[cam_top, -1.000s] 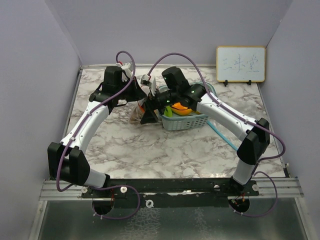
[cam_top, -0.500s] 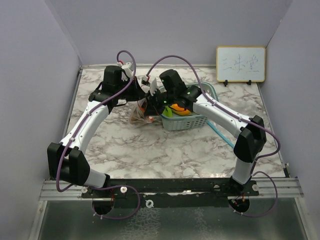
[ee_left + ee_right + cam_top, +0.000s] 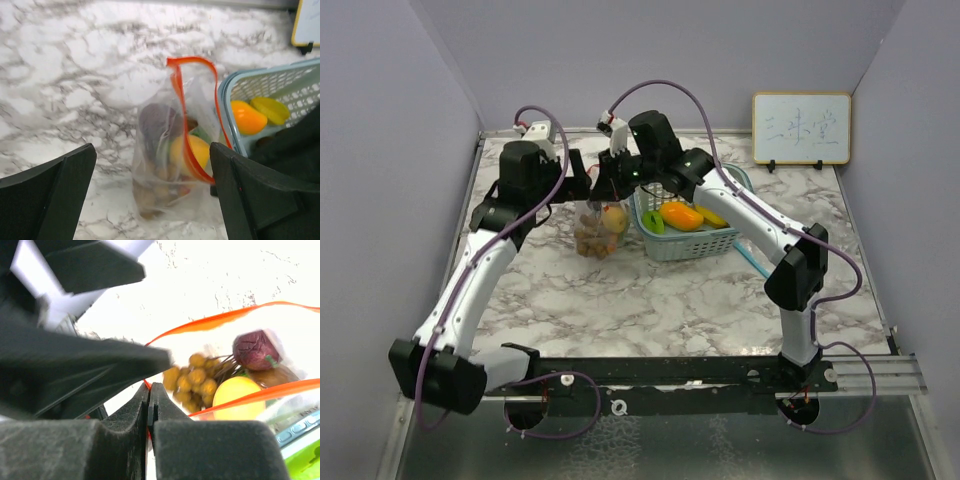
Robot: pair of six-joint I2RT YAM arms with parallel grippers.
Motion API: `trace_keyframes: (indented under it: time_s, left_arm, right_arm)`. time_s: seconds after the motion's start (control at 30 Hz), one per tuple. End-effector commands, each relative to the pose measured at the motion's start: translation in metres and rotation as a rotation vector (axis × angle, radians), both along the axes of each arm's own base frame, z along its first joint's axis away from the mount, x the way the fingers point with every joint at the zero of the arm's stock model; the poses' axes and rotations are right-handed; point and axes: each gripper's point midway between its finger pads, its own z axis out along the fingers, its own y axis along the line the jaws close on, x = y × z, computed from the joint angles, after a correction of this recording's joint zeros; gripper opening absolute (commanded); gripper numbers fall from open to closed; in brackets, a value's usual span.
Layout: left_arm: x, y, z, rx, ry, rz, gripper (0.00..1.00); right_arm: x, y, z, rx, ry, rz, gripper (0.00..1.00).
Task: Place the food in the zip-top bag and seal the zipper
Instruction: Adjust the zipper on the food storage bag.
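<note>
The clear zip-top bag stands on the marble with its orange-red zipper apart at the top. Inside it I see a brown grape bunch, a dark purple plum and a yellow fruit. My right gripper is shut on one end of the zipper strip, above the bag. My left gripper is open, with its fingers wide on either side of the bag and not touching it. An orange mango and a yellow banana lie in the basket.
The pale teal mesh basket stands right beside the bag, on its right, with a green piece at its left end. A small whiteboard leans at the back right. Purple walls close in the table's sides.
</note>
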Motion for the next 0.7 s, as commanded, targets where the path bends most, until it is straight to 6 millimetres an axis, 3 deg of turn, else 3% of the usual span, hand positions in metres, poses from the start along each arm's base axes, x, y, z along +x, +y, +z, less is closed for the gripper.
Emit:
trace_keyframes:
  time_s: [0.0, 0.17, 0.27, 0.4, 0.5, 0.67]
  left_arm:
    - [-0.028, 0.030, 0.053, 0.051, -0.281, 0.066, 0.99]
    - [-0.055, 0.021, 0.063, 0.083, -0.438, -0.072, 0.94]
    - [-0.063, 0.019, 0.063, 0.083, -0.450, -0.099, 0.88]
    - [-0.070, 0.014, 0.068, 0.074, -0.469, -0.137, 0.88]
    - [-0.071, 0.005, 0.066, 0.065, -0.480, -0.189, 0.92]
    - [-0.058, -0.003, 0.045, 0.099, -0.488, -0.241, 0.94]
  right_arm:
    - [0.036, 0.011, 0.032, 0.076, 0.079, -0.177, 0.02]
    - [0.060, 0.013, 0.032, 0.121, 0.159, -0.234, 0.02]
    - [0.067, 0.012, 0.034, 0.126, 0.151, -0.252, 0.02]
    - [0.072, 0.010, 0.031, 0.126, 0.162, -0.275, 0.02]
    - [0.073, 0.010, 0.037, 0.145, 0.162, -0.269, 0.02]
    - [0.067, 0.015, 0.046, 0.181, 0.185, -0.230, 0.02]
